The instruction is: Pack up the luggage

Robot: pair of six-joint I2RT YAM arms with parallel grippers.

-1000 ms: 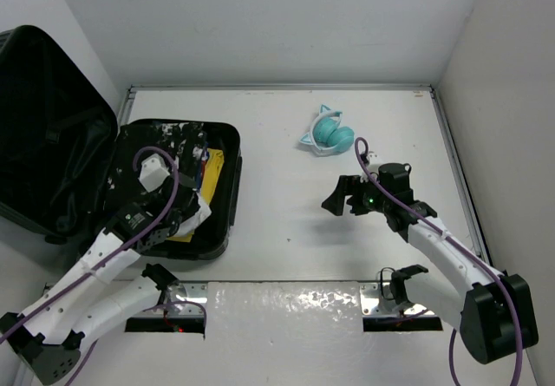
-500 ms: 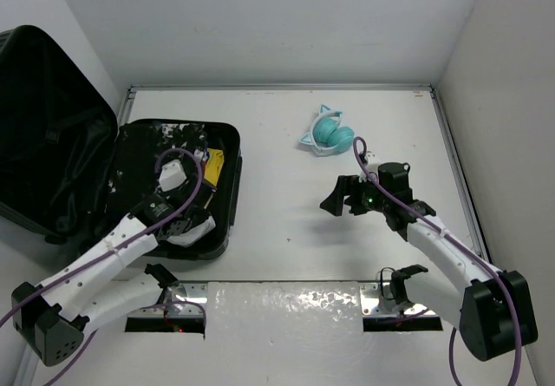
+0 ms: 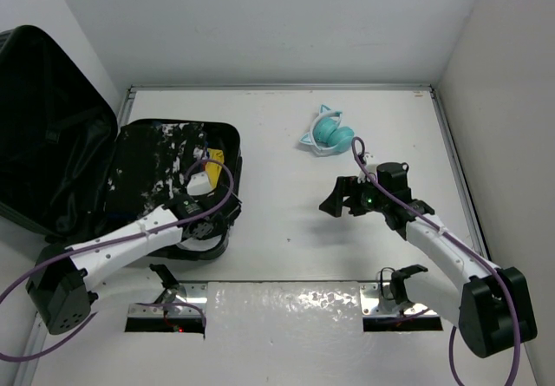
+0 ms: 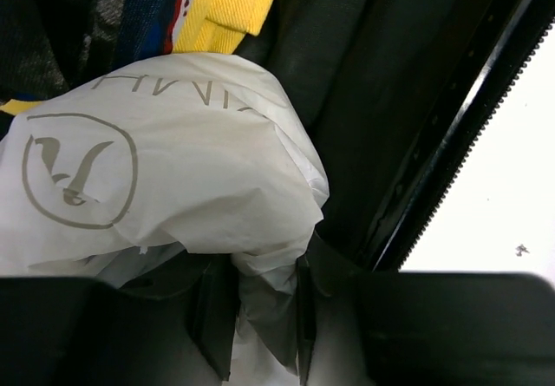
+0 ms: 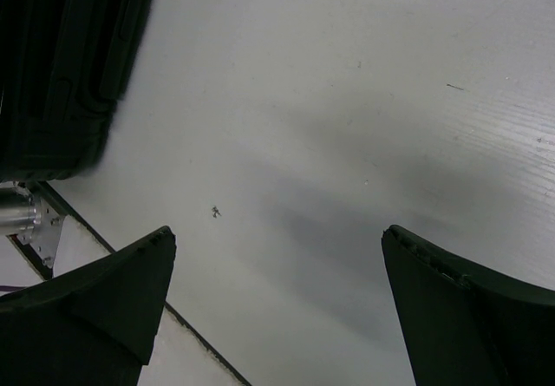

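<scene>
The luggage (image 3: 52, 134) lies open at the left, its lid leaning back and its base holding black-and-white clothes (image 3: 160, 156) and a yellow item (image 3: 214, 157). My left gripper (image 3: 205, 223) is down in the base's near right corner, shut on a white bag with a round logo (image 4: 165, 178). In the left wrist view the gripper (image 4: 256, 317) pinches the bag's gathered end, next to the luggage's zipper rim (image 4: 451, 143) and the yellow fabric (image 4: 227, 4). My right gripper (image 3: 340, 200) hangs open and empty over the bare table, as the right wrist view (image 5: 277, 299) shows.
Teal cat-ear headphones (image 3: 328, 134) lie on the table at the back, beyond my right gripper. The luggage's outer corner (image 5: 61, 65) shows at the left of the right wrist view. White walls enclose the table at the back and right.
My left gripper has swung right and toward the near edge inside the luggage, carrying the white bag to the near right corner. The right arm has not moved.
</scene>
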